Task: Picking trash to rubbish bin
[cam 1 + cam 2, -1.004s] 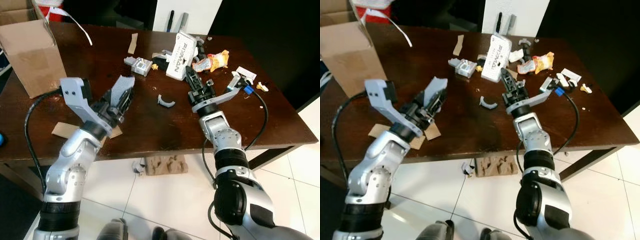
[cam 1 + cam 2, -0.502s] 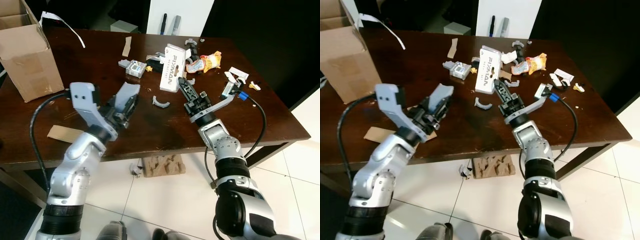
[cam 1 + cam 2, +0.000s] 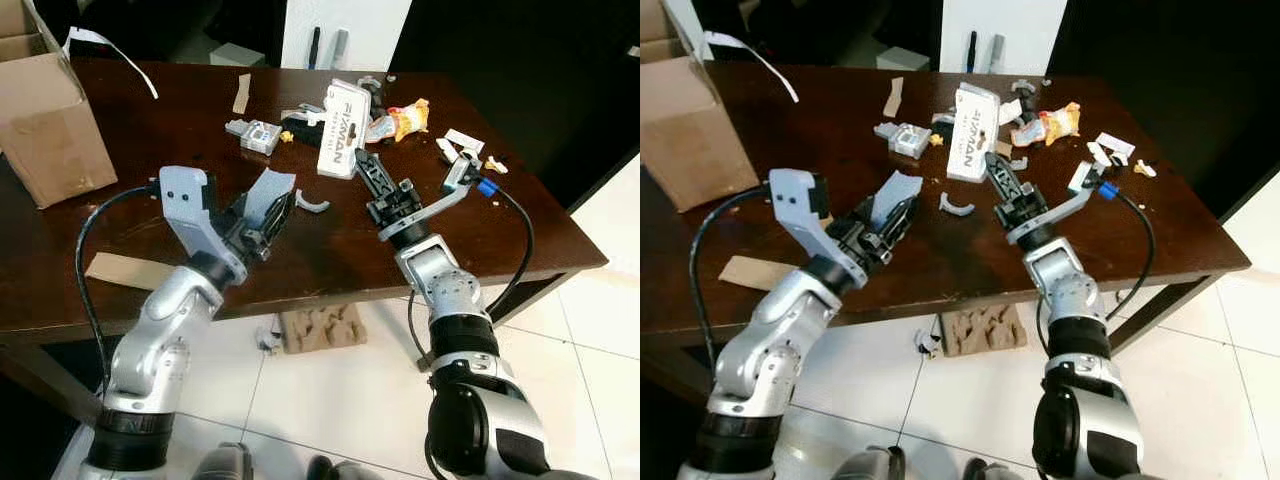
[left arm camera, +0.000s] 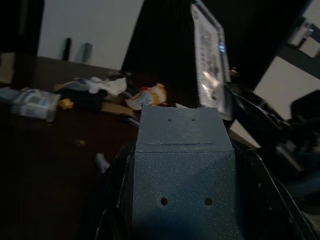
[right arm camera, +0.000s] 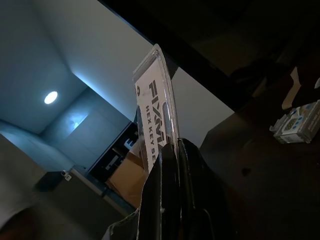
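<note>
Nearest me, the left gripper point(image 3: 262, 222) is clamped on a grey card point(image 3: 268, 192), held up over the near part of the table point(image 3: 330, 250). Just beyond, the right gripper point(image 3: 372, 175) pinches the edge of a white pack point(image 3: 338, 143) and holds it tilted above the tabletop. Farther back lie scattered wrappers point(image 3: 400, 120), and a box point(image 3: 45, 120) stands at the far left.
</note>
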Tool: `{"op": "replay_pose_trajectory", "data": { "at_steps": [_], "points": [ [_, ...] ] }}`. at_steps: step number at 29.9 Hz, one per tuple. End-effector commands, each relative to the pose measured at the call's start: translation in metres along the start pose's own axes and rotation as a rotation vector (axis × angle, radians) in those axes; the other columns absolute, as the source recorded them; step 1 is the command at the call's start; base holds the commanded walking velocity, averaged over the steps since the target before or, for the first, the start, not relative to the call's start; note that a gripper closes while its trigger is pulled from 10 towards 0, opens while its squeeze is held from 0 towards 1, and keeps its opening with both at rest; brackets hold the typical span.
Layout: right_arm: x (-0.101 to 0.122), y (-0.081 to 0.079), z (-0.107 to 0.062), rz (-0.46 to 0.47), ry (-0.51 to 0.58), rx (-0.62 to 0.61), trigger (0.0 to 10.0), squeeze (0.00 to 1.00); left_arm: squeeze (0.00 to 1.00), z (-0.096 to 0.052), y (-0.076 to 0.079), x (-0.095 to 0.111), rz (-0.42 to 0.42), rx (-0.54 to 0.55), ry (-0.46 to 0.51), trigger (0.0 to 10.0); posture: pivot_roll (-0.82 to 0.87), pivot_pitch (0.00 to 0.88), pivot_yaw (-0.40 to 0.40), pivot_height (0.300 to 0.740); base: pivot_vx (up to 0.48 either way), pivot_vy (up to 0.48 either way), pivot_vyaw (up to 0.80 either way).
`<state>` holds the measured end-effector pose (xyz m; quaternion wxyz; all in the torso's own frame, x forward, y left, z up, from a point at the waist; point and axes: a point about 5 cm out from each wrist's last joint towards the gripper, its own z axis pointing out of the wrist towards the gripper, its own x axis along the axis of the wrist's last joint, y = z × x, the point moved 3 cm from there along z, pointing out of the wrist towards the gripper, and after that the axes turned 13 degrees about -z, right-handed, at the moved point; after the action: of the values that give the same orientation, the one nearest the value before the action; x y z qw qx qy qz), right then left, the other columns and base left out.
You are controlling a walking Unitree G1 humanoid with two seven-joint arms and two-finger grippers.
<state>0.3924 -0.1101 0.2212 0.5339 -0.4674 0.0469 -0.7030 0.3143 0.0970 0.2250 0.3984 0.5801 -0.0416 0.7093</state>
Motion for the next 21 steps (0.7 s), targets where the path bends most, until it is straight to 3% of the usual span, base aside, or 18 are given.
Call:
{"op": "replay_pose_trajectory", "data": {
  "at_steps": [1,10,21],
  "points": [
    [-0.001,-0.001,-0.004,0.004,0.001,0.006,10.0,0.0,0.0,0.001,0.008,-0.006,-0.016,-0.027,-0.018,10.0,0.23,0.096,-0.104,0.74,0.0,0.0,0.0],
    [0.006,-0.011,-0.002,-0.005,0.022,0.052,10.0,0.0,0.0,0.008,0.024,-0.016,-0.039,-0.092,-0.045,10.0,0.2,0.086,-0.093,0.74,0.0,0.0,0.0],
    [0.008,-0.016,-0.003,-0.012,0.023,0.066,10.0,0.0,0.0,0.009,0.02,-0.021,-0.033,-0.088,-0.067,10.0,0.19,0.082,-0.091,0.74,0.0,0.0,0.0]
  ]
}}
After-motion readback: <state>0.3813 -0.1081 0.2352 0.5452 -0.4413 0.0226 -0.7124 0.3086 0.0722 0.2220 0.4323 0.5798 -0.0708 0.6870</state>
